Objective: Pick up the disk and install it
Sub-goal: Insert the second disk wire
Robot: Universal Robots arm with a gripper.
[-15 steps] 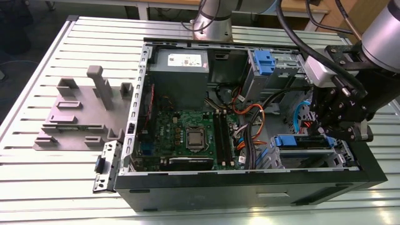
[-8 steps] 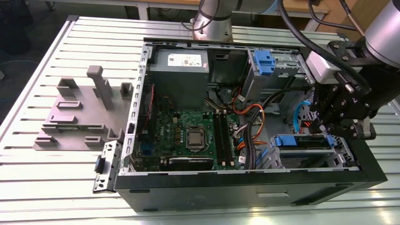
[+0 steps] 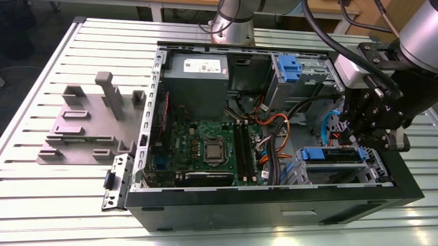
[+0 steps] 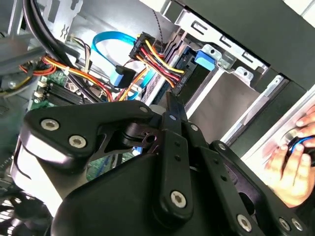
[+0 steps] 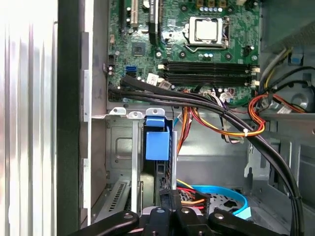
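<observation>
My black tool [image 3: 373, 120] hangs inside the open computer case [image 3: 274, 205] on the table [image 3: 41, 195], over its drive cage; its fingers [image 4: 170, 115] look pressed together with nothing between them. Just beyond the tool, the disk [image 5: 156, 147] sits on edge in a cage slot, its blue carrier tab facing out. Farther in lies the green motherboard [image 5: 182, 49], crossed by black and orange cables.

disk [image 3: 330, 155] in drive cage [image 3: 373, 171], end effector [image 3: 370, 134] above
</observation>
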